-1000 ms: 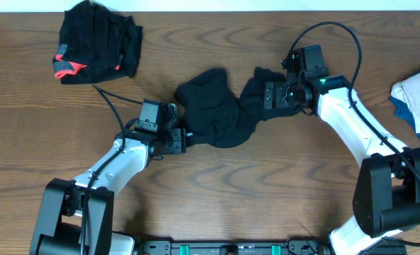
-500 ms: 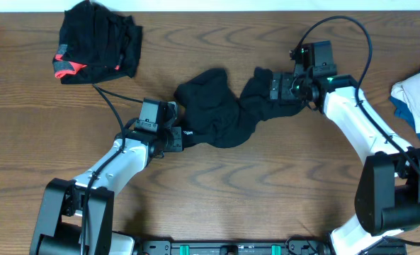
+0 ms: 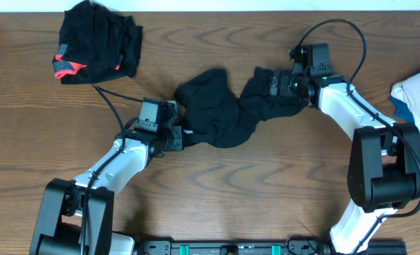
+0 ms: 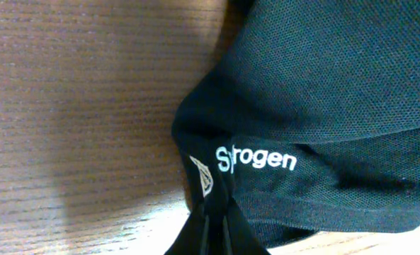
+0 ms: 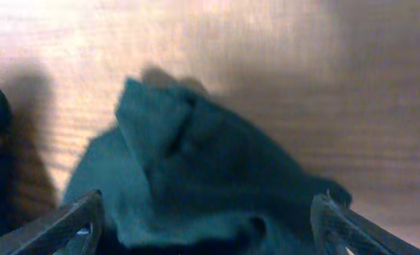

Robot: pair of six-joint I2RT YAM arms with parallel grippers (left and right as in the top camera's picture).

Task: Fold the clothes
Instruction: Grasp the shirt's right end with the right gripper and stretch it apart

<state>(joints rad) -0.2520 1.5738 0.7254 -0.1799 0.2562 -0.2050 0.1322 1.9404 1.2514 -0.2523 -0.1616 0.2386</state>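
Long black fabric garment with white logo lies crumpled mid-frame on wooden table. Left gripper is pinched on its hem; right gripper is spread wide over the bunched far end. Risk: hem pinch slips, or right jaws catch several layers. Black bundle with coral-red trim, upper left, and white-blue cloth, right edge: well apart, no obstruction.

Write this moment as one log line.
left gripper: shut on long black garment | right gripper: open astride its other end | coral-trimmed garment: lying apart

right gripper moved back over black garment
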